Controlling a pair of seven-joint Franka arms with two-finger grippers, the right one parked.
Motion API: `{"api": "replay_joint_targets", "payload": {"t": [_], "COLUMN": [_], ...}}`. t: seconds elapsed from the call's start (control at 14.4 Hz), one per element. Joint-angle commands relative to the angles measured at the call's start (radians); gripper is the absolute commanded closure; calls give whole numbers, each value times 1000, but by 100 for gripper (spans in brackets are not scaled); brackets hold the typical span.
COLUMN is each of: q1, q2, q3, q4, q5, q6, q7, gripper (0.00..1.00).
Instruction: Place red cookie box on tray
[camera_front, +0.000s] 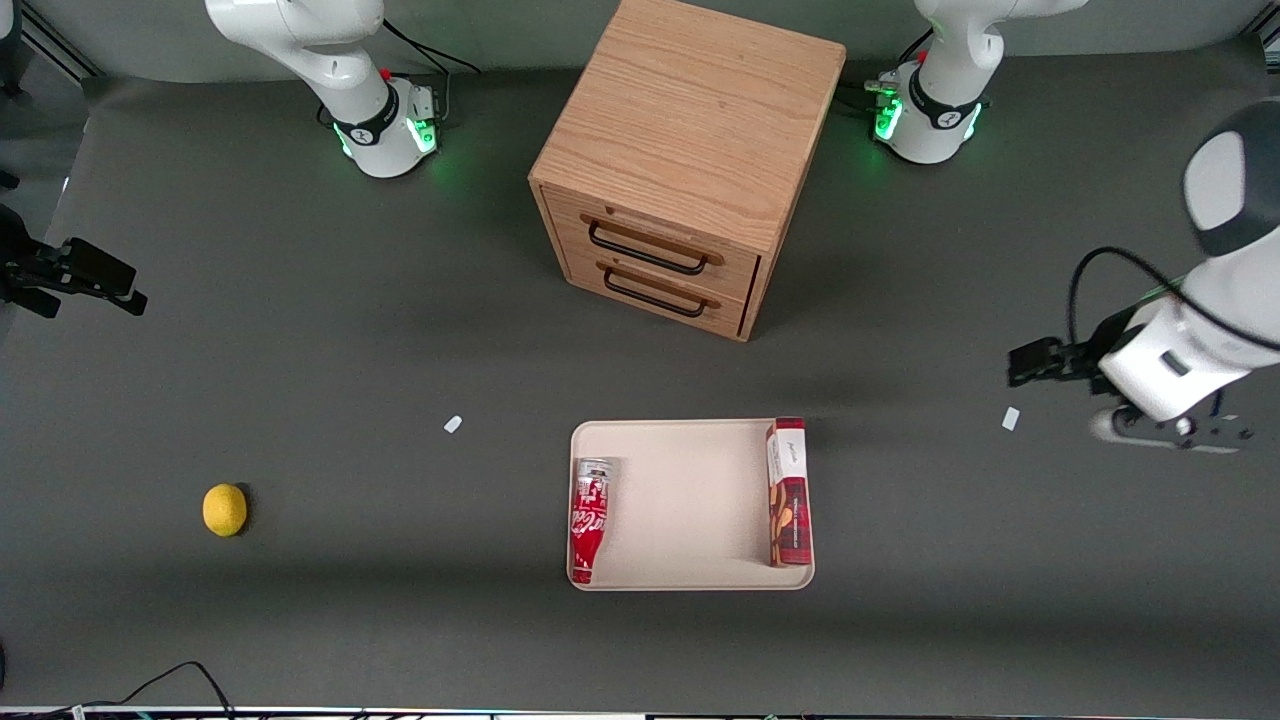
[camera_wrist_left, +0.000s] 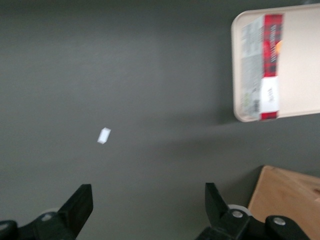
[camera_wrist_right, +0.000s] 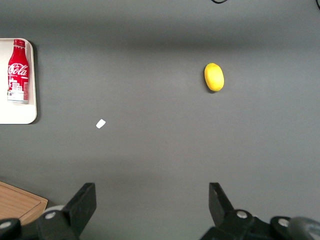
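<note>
Slim dark-red cookie box lies inside flat beige tray w/ rim; tool wide open, empty, well apart: retract w/o disturbing box.

Slim dark-red cookie box, white end panel and golden-brown cookie pictures, lying flat inside the tray along the short edge toward the working arm's end of the table, long side parallel to that rim, just beside it. Flat beige rectangular tray, rounded corners, low rim, near the table's front edge, midway along it. Gripper over bare table, fingers spread, well apart from the tray.
</note>
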Motion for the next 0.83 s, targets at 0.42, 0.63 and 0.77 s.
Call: {"api": "replay_joint_targets", "payload": {"t": [0.42, 0.63, 0.77], "q1": [69, 69, 69], "q2": [-352, -368, -368], "q3": [0, 0, 0], "q4": [-177, -177, -179], "q5": [21, 13, 13], "q6": [-58, -66, -66], "q7": [25, 23, 25], "gripper": [0, 0, 0]}}
